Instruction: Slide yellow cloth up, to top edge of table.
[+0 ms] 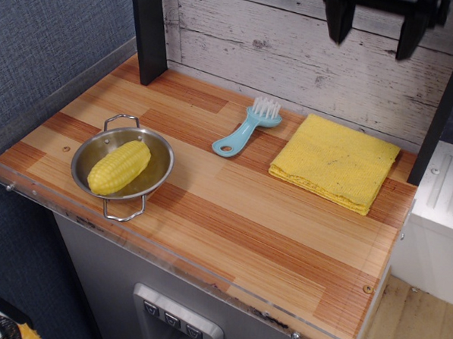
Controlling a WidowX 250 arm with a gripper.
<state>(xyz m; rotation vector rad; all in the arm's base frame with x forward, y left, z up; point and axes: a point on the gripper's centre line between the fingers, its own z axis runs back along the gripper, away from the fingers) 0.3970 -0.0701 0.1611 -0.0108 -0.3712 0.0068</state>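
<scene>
The yellow cloth (335,161) lies flat and folded at the back right of the wooden table (232,215), its far edge close to the white plank wall. My gripper (374,37) hangs high above the cloth at the top of the view. It is open and empty, and only its two dark fingertips (339,27) show. It touches nothing.
A steel bowl (123,164) holding a yellow corn cob (119,167) sits at the front left. A light blue brush (248,127) lies left of the cloth. A black post (148,32) stands at the back left. A clear acrylic rim (169,254) edges the front.
</scene>
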